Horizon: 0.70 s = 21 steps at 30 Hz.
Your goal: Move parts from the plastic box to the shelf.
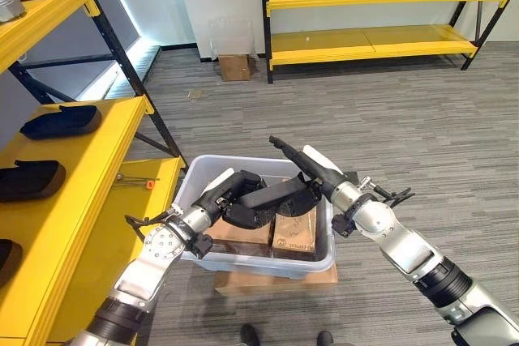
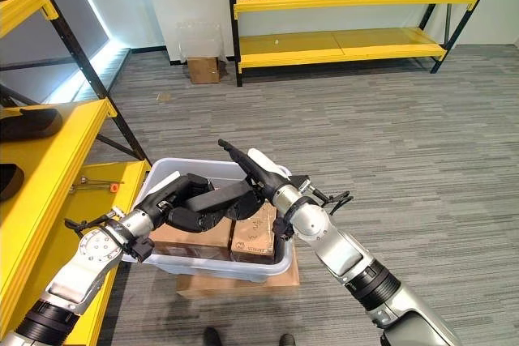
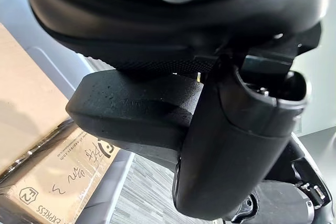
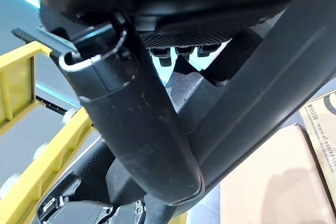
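Observation:
A white plastic box (image 1: 268, 263) stands on flat cardboard on the floor in front of me. A long black moulded part (image 1: 272, 200) is lifted over the box between both hands. My left hand (image 1: 231, 188) curls round the part's left end, thumb (image 3: 236, 145) pressed on it. My right hand (image 1: 312, 169) lies along its right end with straight fingers, thumb (image 4: 136, 124) against the part. Two taped cardboard packs (image 1: 296, 232) lie in the box beneath. The yellow shelf (image 1: 97, 168) runs along my left with similar black parts (image 1: 61, 121) on it.
Another black part (image 1: 31, 180) lies nearer on the left shelf. A small tool with an orange tip (image 1: 134, 181) rests on its lower level. A second yellow rack (image 1: 373, 38) with cartons stands at the far wall, a small carton (image 1: 235, 66) beside it.

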Motion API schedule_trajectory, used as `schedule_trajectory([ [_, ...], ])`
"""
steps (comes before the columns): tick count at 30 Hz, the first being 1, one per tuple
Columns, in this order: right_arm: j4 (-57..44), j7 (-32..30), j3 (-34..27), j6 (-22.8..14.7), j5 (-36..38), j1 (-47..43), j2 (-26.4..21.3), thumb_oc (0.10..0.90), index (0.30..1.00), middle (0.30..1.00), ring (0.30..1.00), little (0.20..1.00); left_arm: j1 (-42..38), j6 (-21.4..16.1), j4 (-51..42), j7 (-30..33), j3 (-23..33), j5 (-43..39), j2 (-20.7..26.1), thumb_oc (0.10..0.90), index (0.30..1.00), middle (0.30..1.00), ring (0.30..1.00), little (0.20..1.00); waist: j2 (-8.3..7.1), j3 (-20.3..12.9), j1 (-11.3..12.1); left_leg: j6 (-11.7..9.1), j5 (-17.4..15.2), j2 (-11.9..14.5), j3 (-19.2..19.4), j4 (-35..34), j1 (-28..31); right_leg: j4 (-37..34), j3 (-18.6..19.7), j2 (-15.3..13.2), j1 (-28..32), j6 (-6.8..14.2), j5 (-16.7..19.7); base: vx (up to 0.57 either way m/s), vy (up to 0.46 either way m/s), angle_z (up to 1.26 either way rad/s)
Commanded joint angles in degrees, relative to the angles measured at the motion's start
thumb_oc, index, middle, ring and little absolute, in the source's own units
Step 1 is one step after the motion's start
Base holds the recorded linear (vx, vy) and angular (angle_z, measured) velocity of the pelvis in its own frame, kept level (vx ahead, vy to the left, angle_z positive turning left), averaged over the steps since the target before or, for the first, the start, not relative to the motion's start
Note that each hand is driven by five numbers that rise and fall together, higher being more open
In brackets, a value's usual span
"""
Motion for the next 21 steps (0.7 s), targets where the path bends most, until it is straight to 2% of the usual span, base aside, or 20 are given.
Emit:
schedule_trajectory([
  [1, -6.08, -14.79, -16.51, -9.14, 5.85, -8.45, 6.45, 0.900, 1.000, 1.000, 1.000, 1.000, -2.38, -6.01, -3.09, -1.22, -4.64, -2.79, -4.02, 0.400, 0.300, 0.300, 0.300, 0.300, -0.17, -3.43, 0.89, -5.78, -4.12, 6.84, -0.85, -0.44, 4.70, 1.91, -5.05, -5.56, -0.69, 4.00, 0.31, 0.00, 0.000, 0.00],
  [5, -5.31, -18.85, -18.21, -10.13, 10.39, -7.17, 6.97, 0.900, 1.000, 1.000, 1.000, 1.000, -2.13, -6.34, -2.62, -0.62, -4.71, -3.07, -4.11, 0.400, 0.300, 0.300, 0.300, 0.300, -0.22, -3.57, 0.67, -5.68, -4.15, 6.83, -0.80, -0.44, 4.76, 1.87, -4.91, -5.45, -0.64, 3.95, 0.34, 0.00, 0.000, 0.00],
  [9, -3.71, -22.48, -22.38, -11.19, 14.90, -5.48, 6.79, 0.900, 1.000, 1.000, 1.000, 1.000, -1.67, -6.50, -2.15, 0.04, -4.53, -3.33, -3.90, 0.400, 0.300, 0.300, 0.300, 0.300, -0.21, -3.69, 0.27, -5.62, -4.21, 6.80, -0.88, -0.44, 4.77, 1.89, -4.82, -5.29, -0.62, 3.96, 0.26, 0.00, 0.000, 0.00],
  [12, -4.20, -19.83, -25.83, -6.27, 14.04, -3.91, 4.74, 0.900, 1.000, 1.000, 1.000, 1.000, -0.84, -6.78, -2.27, 0.25, -3.93, -3.12, -3.31, 0.400, 0.300, 0.300, 0.300, 0.300, -0.25, -3.70, -0.06, -5.58, -4.30, 6.82, -0.92, -0.44, 4.76, 2.05, -4.79, -5.22, -0.76, 3.98, 0.15, 0.00, 0.000, 0.00],
  [16, -4.24, -12.71, -25.77, 2.46, 4.01, -3.57, 1.24, 0.900, 1.000, 1.000, 1.000, 1.000, -0.46, -6.82, -2.58, 0.01, -2.99, -3.22, -2.66, 0.400, 0.300, 0.300, 0.300, 0.300, -0.56, -3.55, -0.44, -5.57, -4.26, 6.87, -0.60, -0.44, 4.74, 2.02, -4.58, -5.22, -0.84, 4.03, 0.16, 0.00, 0.000, 0.00],
  [18, -3.68, -9.35, -24.96, 3.44, 0.58, -3.87, -0.71, 0.900, 1.000, 1.000, 1.000, 1.000, -0.08, -7.03, -2.73, -0.13, -2.64, -3.23, -2.35, 0.400, 0.300, 0.300, 0.300, 0.300, -0.77, -3.55, -0.53, -5.63, -4.15, 6.92, -0.47, -0.44, 4.66, 1.85, -4.53, -5.20, -0.86, 4.05, 0.34, 0.00, 0.000, 0.00],
  [19, -4.22, -2.63, -24.70, 6.75, -6.42, -4.26, -4.00, 0.900, 1.000, 1.000, 1.000, 1.000, 0.24, -6.99, -3.01, -0.62, -2.03, -3.15, -1.81, 0.400, 0.300, 0.300, 0.300, 0.300, -1.08, -3.53, -0.65, -5.71, -4.16, 6.97, -0.39, -0.44, 4.55, 1.81, -4.68, -5.22, -0.90, 4.10, 0.42, 0.00, 0.000, 0.00],
  [20, -4.33, -1.34, -24.59, 6.85, -7.63, -4.34, -4.87, 0.900, 1.000, 1.000, 1.000, 1.000, 0.36, -7.00, -3.08, -0.75, -1.82, -3.13, -1.67, 0.400, 0.300, 0.300, 0.300, 0.300, -1.18, -3.50, -0.67, -5.72, -4.15, 6.98, -0.34, -0.44, 4.53, 1.83, -4.69, -5.24, -0.92, 4.12, 0.43, -0.03, -0.017, 0.00],
  [21, -6.06, 4.29, -24.38, 6.38, -16.64, -5.04, -8.89, 0.900, 1.000, 1.000, 1.000, 1.000, 0.84, -7.05, -3.36, -1.12, -1.02, -3.41, -1.10, 0.400, 0.300, 0.300, 0.300, 0.300, -1.51, -3.43, -0.82, -5.82, -4.10, 7.02, -0.17, -0.44, 4.41, 1.81, -4.73, -5.21, -1.01, 4.17, 0.50, 0.00, 0.000, 0.00],
])
